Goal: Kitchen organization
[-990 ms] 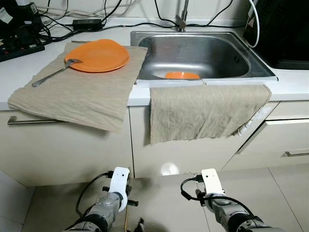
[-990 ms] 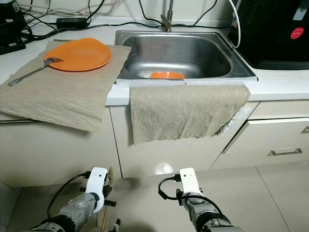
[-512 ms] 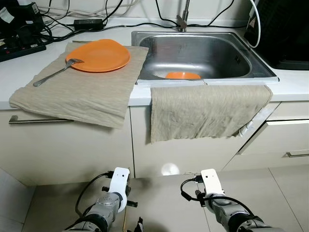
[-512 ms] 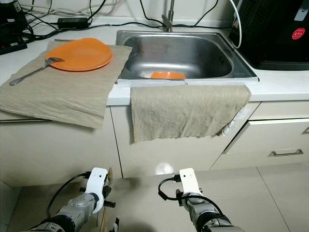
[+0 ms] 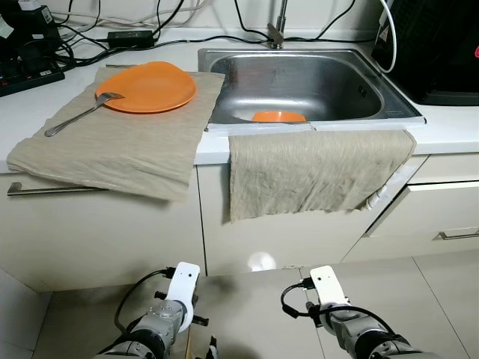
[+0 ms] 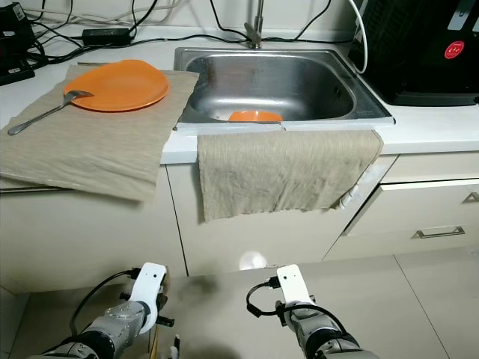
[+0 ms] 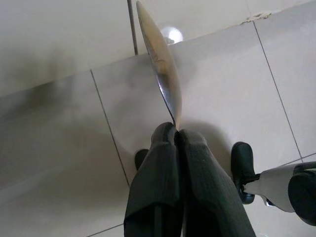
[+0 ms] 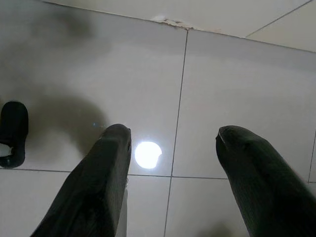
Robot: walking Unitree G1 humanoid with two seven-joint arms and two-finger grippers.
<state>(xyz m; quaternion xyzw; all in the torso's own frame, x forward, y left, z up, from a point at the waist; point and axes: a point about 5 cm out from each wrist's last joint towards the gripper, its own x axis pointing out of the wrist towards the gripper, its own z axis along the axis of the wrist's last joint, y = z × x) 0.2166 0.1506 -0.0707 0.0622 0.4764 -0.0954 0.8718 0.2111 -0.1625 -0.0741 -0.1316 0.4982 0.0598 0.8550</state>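
Counter and sink (image 5: 299, 75) are framed slightly differently than before, so little has changed. What seems a spoon (image 7: 160, 59) is pinched in the left gripper (image 7: 177, 136), held low; the right gripper (image 8: 173, 138) is held spread, empty.

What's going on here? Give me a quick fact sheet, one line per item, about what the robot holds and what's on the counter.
left gripper: shut on a thin metal utensil, held low over the tiled floor
right gripper: open, holding nothing, hanging low
counter left: orange plate on a beige cloth, with a fork resting on the plate's edge
sink: another orange dish inside
sink front: second beige cloth draped over the edge
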